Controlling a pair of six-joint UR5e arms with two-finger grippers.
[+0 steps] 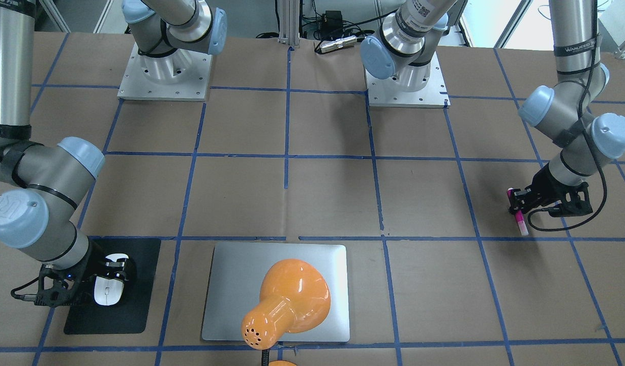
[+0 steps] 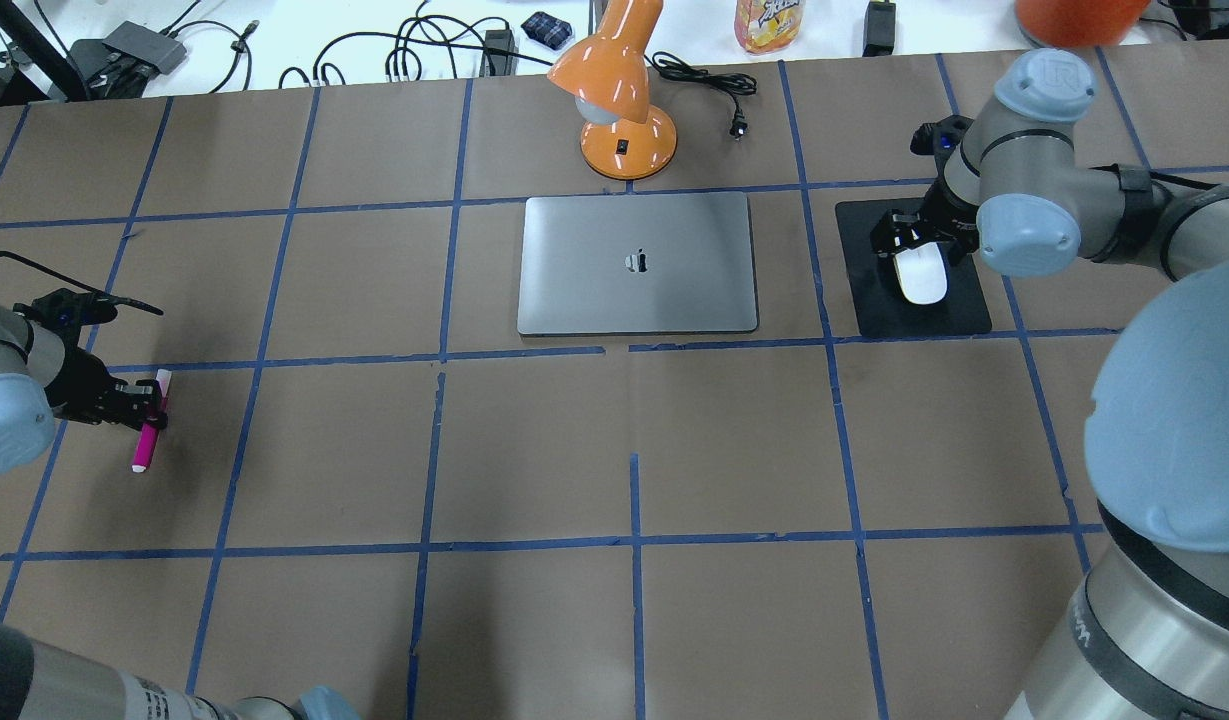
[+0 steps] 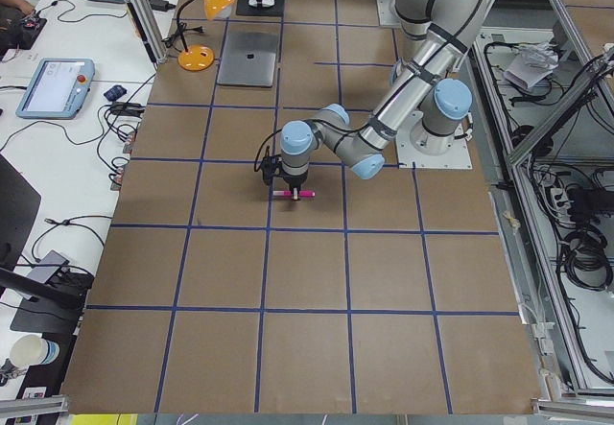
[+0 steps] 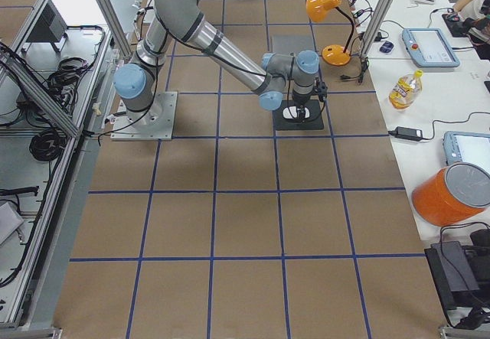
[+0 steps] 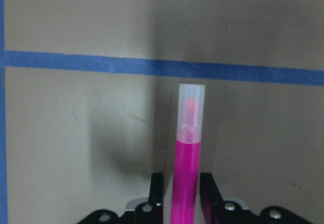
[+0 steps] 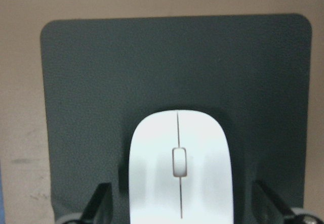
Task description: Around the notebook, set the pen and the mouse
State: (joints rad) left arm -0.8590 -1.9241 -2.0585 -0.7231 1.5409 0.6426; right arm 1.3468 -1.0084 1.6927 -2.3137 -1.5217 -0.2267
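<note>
Left arm bent low, left fingers [image 5: 157, 191] closing on pen [image 2: 149, 432] just over counter [image 2: 634, 620], at 8 o'clock, well apart from notebook [image 2: 636, 300]. Right arm angled down, right fingers [image 6: 103, 204] spread astride mouse [image 2: 921, 278] on black mat [image 2: 874, 310], notebook's 3 o'clock.

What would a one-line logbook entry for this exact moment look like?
left gripper: closing on pen, far from notebook | right gripper: open, straddling mouse on black mat beside notebook | pen not yet placed

Robotics lab: 2 robot bases [image 1: 165, 81] bolted to blue-taped table [image 1: 332, 193], teach pendant [image 3: 53, 87], cable clutter [image 3: 576, 243].
</note>
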